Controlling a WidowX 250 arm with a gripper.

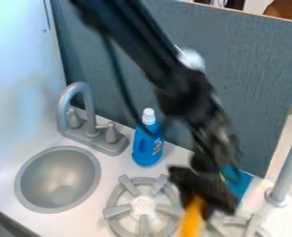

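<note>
The black gripper, blurred, hangs at the lower right of the view, over the right side of the near stove burner. It is shut on an orange object, long in shape, which points down toward the bottom edge of the view. The fingers hide the object's upper end. A blue flat item lies behind the gripper on its right, partly covered by it.
A blue bottle with a white cap stands by the back panel. Left of it are a grey faucet and a round sink. The grey burner is at the bottom centre; a grey post rises at the right.
</note>
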